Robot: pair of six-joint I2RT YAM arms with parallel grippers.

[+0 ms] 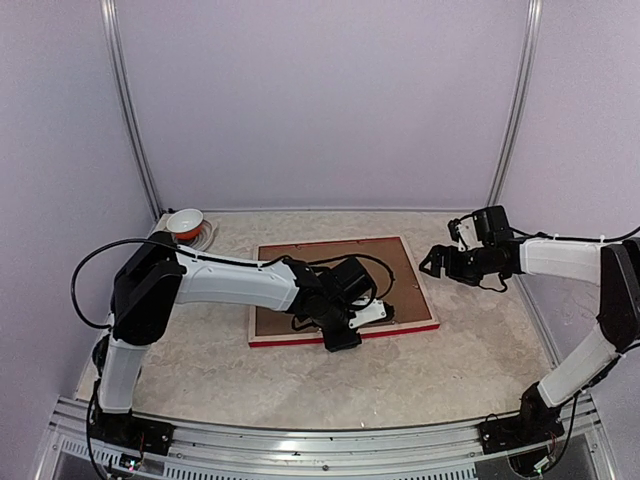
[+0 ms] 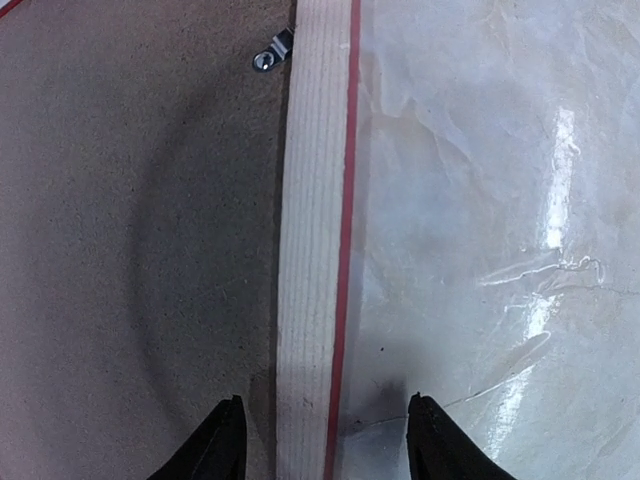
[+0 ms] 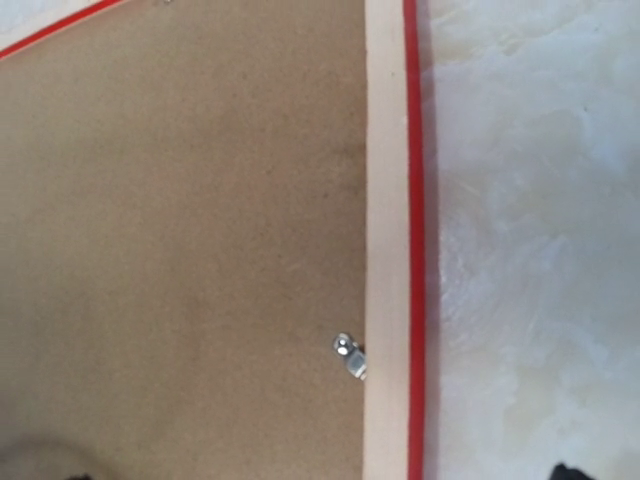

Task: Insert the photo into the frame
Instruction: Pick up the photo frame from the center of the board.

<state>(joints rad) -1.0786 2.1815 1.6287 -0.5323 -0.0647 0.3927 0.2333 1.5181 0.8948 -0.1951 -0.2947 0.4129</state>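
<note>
frame (image 1: pixel 421 285) rim, partly under left hand (image 1: pixel 338 340)

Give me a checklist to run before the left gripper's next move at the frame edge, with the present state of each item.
1. Left gripper astride the frame rail: ok, one finger on each side.
2. Fingers clamped on that rail: not ok, there is a gap on both sides.
3. Frame lying back up, brown backing board inside it: ok.
4. Photo located: cannot tell, it shows in no view.
5. Right gripper open and empty: ok, near the frame's right edge.
6. Metal clip locking the board: ok.
</note>
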